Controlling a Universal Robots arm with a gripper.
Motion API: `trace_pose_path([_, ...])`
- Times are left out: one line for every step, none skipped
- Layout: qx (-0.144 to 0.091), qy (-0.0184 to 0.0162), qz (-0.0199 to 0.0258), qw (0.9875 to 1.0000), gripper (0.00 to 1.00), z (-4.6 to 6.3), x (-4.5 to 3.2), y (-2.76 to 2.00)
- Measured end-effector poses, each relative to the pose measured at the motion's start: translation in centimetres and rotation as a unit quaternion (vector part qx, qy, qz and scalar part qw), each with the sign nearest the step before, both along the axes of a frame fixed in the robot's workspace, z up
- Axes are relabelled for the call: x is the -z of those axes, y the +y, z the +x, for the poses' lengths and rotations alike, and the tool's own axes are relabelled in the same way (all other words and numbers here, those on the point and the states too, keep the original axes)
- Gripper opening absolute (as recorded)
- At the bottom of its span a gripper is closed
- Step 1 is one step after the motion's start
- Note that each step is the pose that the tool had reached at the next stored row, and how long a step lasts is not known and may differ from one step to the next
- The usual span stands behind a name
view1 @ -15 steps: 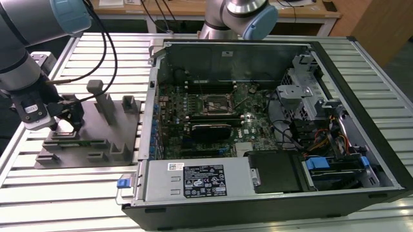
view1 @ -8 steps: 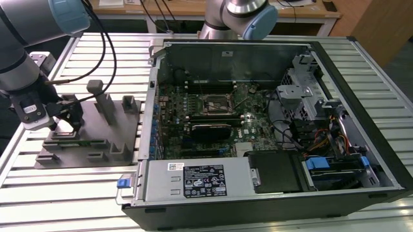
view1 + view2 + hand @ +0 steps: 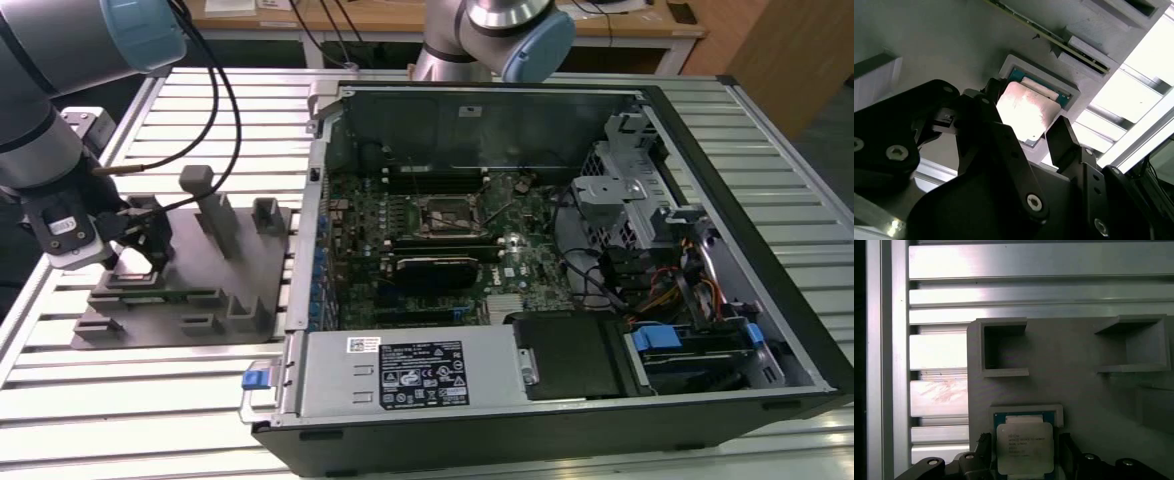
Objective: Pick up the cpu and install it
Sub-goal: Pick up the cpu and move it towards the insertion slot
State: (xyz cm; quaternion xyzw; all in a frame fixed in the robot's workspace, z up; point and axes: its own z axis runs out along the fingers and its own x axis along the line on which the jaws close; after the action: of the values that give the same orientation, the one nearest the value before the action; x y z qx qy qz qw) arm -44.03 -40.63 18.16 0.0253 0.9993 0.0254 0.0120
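Toward the exterior view's left, the black gripper (image 3: 140, 258) stands spread astride the shiny silver square cpu (image 3: 1025, 446), recessed in the matte grey plastic fixture tray (image 3: 1079, 390); fingertips (image 3: 1061, 137) seemingly untouching, partly cut off.

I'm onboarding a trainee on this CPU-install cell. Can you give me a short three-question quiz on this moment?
1. True or false: the cpu already sits in the motherboard socket.
2. Where does the cpu lie? A) in the grey fixture tray B) on the slatted table C) inside the computer case
3. Fill in: the pincer has one finger on either ___ of the cpu.
Key: 1 false; 2 A; 3 side.
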Motion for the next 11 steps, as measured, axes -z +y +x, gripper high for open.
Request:
trace_pose_path([0.000,0.0000,0.0000,1.0000,0.65,0.00,0.00,0.01])
trace_pose_path([0.000,0.0000,0.0000,1.0000,0.65,0.00,0.00,0.01])
trace_pose_path([0.000,0.0000,0.0000,1.0000,0.65,0.00,0.01,0.01])
trace_pose_path([0.000,0.0000,0.0000,1.0000,0.63,0.00,0.01,0.01])
trace_pose_path([0.000,0.0000,0.0000,1.0000,0.57,0.00,0.00,0.01])
trace_pose_path([0.000,0.0000,0.0000,1.0000,0.57,0.00,0.00,0.01])
trace_pose_path([0.000,0.0000,0.0000,1.0000,0.55,0.00,0.00,0.01])
trace_pose_path([0.000,0.0000,0.0000,1.0000,0.55,0.00,0.01,0.01])
trace_pose_path([0.000,0.0000,0.0000,1.0000,0.55,0.00,0.01,0.01])
trace_pose_path([0.000,0.0000,0.0000,1.0000,0.55,0.00,0.01,0.01])
trace_pose_path([0.000,0.0000,0.0000,1.0000,0.55,0.00,0.01,0.01])
